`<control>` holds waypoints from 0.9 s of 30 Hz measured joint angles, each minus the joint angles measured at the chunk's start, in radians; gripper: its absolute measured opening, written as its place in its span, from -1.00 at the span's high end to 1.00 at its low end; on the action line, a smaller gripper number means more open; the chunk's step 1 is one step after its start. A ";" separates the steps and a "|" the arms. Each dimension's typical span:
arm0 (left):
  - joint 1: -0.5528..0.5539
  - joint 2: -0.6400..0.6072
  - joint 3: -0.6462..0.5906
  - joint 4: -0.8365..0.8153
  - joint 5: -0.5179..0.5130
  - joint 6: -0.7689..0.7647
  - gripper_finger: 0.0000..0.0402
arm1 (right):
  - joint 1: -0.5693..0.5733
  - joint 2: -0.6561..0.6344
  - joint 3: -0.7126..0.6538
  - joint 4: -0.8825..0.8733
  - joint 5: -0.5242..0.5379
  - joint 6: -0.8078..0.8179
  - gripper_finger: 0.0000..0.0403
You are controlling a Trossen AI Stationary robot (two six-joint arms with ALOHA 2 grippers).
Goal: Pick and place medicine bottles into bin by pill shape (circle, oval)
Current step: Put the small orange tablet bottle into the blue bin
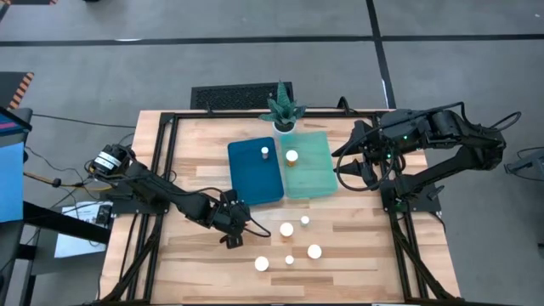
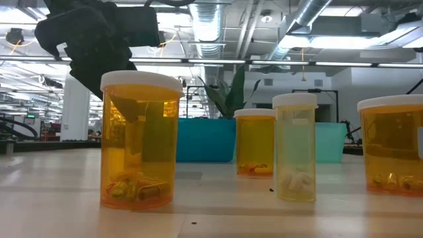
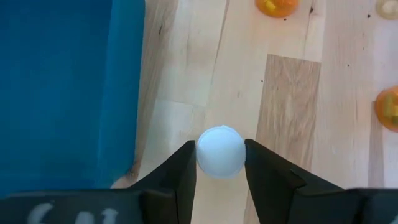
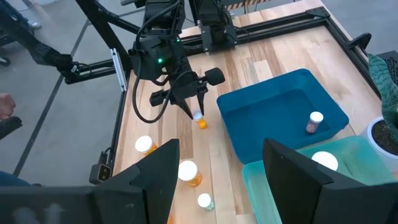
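My left gripper [image 1: 235, 228] stands at the table's near middle, beside the dark blue bin [image 1: 255, 174], shut on a small amber medicine bottle with a white cap [image 3: 221, 151]. Several more bottles [image 1: 286, 229] stand upright on their bases to its right. One bottle [image 1: 265, 152] stands in the blue bin, and another [image 1: 291, 156] is in the pale green bin [image 1: 313, 174]. My right gripper [image 4: 221, 180] hangs open above the table's right side, holding nothing. My left gripper pinches the bottle's round white cap [image 3: 205, 163] between its two fingers [image 3: 184, 169], one on each side. The fingers slant down from the table's left. The amber body [image 4: 202, 123] shows below the fingertips, upright, on or just above the table; which, I cannot tell.
A potted green plant [image 1: 282, 109] stands at the far edge behind the bins. A black frame [image 1: 166, 170] runs along both sides of the table. Bare wood lies between the held bottle and the other bottles. A person's hand [image 4: 6, 106] shows beyond the table.
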 joint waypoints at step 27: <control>0.067 -0.002 0.450 -0.424 -0.001 0.104 0.43 | 0.000 0.000 0.000 0.000 0.000 -0.030 -0.18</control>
